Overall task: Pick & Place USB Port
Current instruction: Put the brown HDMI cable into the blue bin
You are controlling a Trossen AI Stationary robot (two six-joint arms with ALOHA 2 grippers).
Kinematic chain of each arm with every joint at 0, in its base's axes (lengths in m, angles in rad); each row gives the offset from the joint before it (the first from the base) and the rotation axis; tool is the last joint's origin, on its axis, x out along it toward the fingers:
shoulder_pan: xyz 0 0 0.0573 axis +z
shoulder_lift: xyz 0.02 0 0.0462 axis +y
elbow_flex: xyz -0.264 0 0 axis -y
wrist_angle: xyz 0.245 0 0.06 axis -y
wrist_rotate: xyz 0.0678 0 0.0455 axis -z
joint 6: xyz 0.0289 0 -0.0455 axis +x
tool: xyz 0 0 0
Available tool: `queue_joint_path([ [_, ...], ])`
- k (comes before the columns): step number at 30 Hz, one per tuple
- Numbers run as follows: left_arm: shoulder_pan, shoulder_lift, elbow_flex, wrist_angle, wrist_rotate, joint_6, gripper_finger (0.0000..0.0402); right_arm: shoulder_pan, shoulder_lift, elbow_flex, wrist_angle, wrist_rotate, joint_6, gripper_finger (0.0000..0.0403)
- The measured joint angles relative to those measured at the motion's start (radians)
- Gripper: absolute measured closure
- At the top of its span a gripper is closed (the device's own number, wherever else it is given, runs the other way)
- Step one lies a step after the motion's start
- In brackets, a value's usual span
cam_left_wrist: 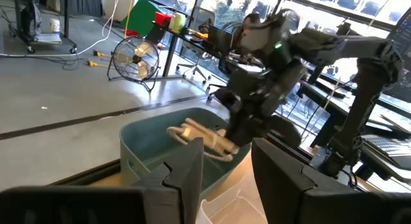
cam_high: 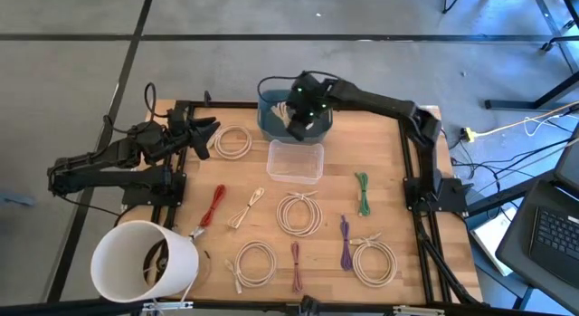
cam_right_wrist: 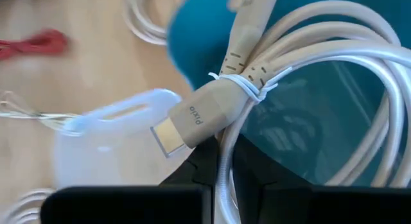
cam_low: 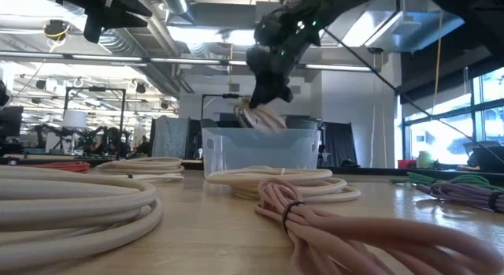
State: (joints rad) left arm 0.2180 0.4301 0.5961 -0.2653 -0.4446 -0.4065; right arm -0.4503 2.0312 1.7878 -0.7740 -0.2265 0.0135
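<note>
Above the blue bin (cam_high: 271,117) at the far edge of the table (cam_high: 389,180), the right gripper (cam_high: 303,115) holds a coiled beige USB cable (cam_right_wrist: 308,89). Its fingers are clamped on the bundle: in the right wrist view the cable strands pass down between the two dark fingers (cam_right_wrist: 192,169). The cable hangs over the bin's opening and does not appear to touch the bin floor, though the low view (cam_low: 260,117) shows only the coil just above the rim of the clear container (cam_low: 260,149) in front.

The coil's loops run lengthwise away from the gripper. The two connector ends are bound together by a thin white tie (cam_right_wrist: 247,89). One connector (cam_right_wrist: 192,118) lies with its long axis diagonal in the wrist view, its metal plug end pointing away from the coil, out over the clear container (cam_right_wrist: 115,134). The plug body bears small printed lettering; it seems to read "pixio" inverted, but the letters are too small to confirm.

The left gripper (cam_high: 201,135) rests at the left side of the table, fingers apart, facing the bin; its wrist view shows the gap between its fingers (cam_left_wrist: 192,172).

Other coiled cables lie on the table: white coils (cam_high: 298,210), a red cable (cam_high: 213,205), a green cable (cam_high: 363,193) and purple cables (cam_high: 345,242). A white bucket (cam_high: 145,260) stands at the near left corner.
</note>
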Motion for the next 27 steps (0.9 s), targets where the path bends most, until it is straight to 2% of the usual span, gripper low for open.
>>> queue_joint_path([
  [5,0.000,0.000,0.000,-0.002,0.000,0.001,0.0276,-0.002,0.058,0.000,0.011,0.066,-0.052,0.0377],
  [10,0.000,0.000,0.000,-0.002,0.000,0.018,0.0276,-0.016,0.113,0.000,0.042,0.078,-0.074,0.0377],
  [27,0.000,0.000,0.000,-0.005,0.000,0.017,0.0276,-0.039,0.252,0.000,0.075,0.043,-0.074,0.0377],
])
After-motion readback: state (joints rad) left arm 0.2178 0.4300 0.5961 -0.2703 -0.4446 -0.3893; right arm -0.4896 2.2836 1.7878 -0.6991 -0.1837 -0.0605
